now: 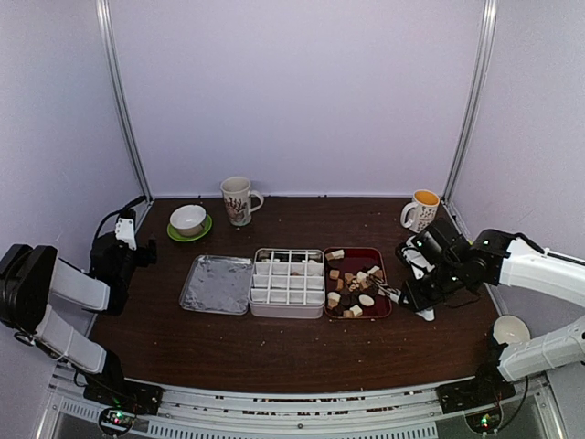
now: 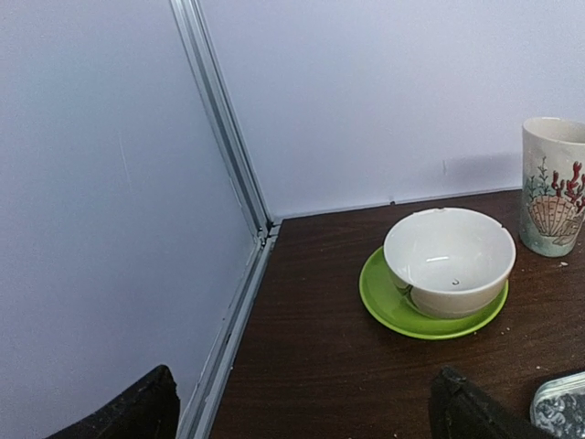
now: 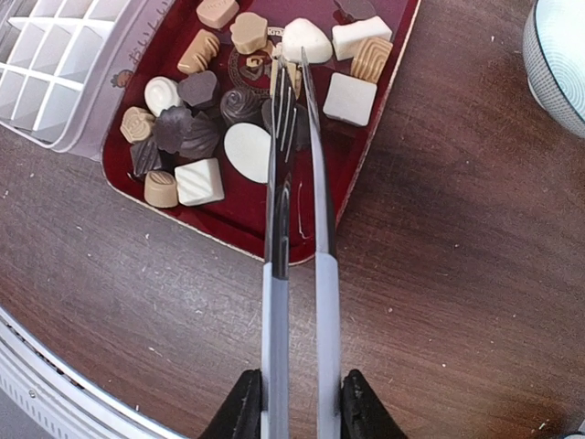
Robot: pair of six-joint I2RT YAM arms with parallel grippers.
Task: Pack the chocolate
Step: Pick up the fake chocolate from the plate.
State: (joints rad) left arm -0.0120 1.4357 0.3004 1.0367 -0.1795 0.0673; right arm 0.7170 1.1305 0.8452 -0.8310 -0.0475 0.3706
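Observation:
The chocolate (image 3: 247,151), (image 1: 355,285) lies as several dark, tan and white pieces in a dark red tray (image 3: 247,219), (image 1: 382,261). One more piece (image 1: 336,254) rests in the far left corner of the tray, beside the white divided box (image 1: 288,279). My right gripper (image 3: 299,402), (image 1: 413,294) is shut on the handles of metal tongs (image 3: 326,311). The nearly closed tong tips reach over the tray by a small tan piece (image 3: 274,71); I cannot tell whether they hold it. My left gripper (image 2: 302,421), (image 1: 137,249) stands open and empty at the table's far left, away from the tray.
A foil-lined lid (image 1: 217,283) lies left of the box. A white bowl on a green saucer (image 2: 448,265), (image 1: 189,222) and a shell-pattern mug (image 2: 553,187), (image 1: 238,199) stand at the back left. Another mug (image 1: 422,210) stands back right, a small bowl (image 1: 510,327) near right.

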